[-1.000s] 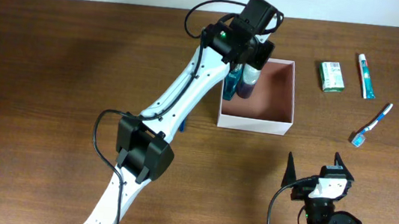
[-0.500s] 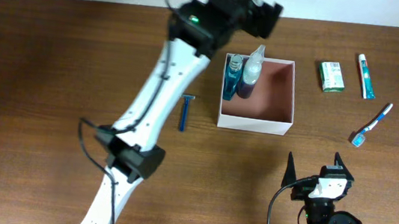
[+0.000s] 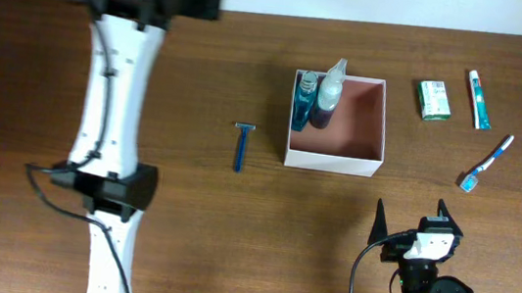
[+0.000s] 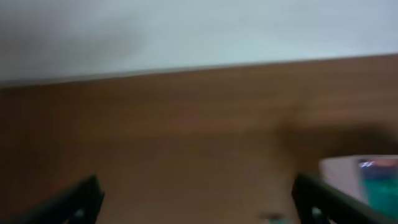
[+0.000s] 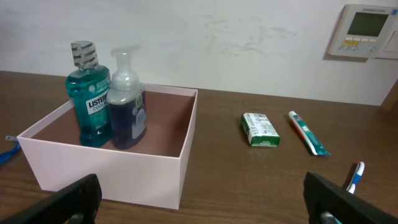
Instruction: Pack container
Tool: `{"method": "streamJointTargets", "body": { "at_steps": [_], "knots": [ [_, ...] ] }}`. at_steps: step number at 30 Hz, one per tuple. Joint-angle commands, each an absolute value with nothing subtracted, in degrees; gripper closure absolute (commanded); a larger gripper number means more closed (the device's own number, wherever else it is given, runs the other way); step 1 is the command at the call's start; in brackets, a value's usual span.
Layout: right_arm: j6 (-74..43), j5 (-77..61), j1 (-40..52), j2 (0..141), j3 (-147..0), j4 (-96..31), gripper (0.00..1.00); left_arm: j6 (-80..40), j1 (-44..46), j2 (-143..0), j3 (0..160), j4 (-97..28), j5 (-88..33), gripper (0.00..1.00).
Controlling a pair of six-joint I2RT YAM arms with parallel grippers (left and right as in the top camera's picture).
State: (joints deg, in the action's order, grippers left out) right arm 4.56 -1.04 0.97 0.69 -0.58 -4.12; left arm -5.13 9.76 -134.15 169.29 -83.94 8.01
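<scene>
The container [image 3: 333,162] is set on the table [image 3: 198,90], right of centre, two bottles [image 3: 318,99] stood against its left wall. It is judged light, thin-walled, easily dented; a bare wall rim should be pinched gently. The left gripper [image 4: 196,199] and right gripper [image 5: 205,202] are spread, empty.

container [image 3: 334,161] | left side blocked: mouthwash bottle [image 3: 302,104], pump bottle [image 3: 327,97] | right side open from above

Soft, even light with faint shadows. The left wrist view is heavily motion-blurred, the container [image 4: 339,177] a smear; overhead and right wrist views are sharp.
</scene>
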Motion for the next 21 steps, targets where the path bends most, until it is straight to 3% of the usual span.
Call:
{"method": "streamJointTargets", "body": {
  "at_steps": [1,9,21],
  "knots": [
    [4.47,-0.8,1.5,0.32,-0.32,-4.47,0.01,-8.54,4.82,-133.34,169.64,-87.7,8.32,0.01],
    [4.47,-0.8,1.5,0.32,-0.32,-4.47,0.01,-7.97,1.04,-134.8,168.68,-96.51,-0.3,0.01],
    [4.47,-0.8,1.5,0.32,-0.32,-4.47,0.01,-8.36,0.69,-137.51,168.51,-96.42,7.33,0.01]
  ]
}}
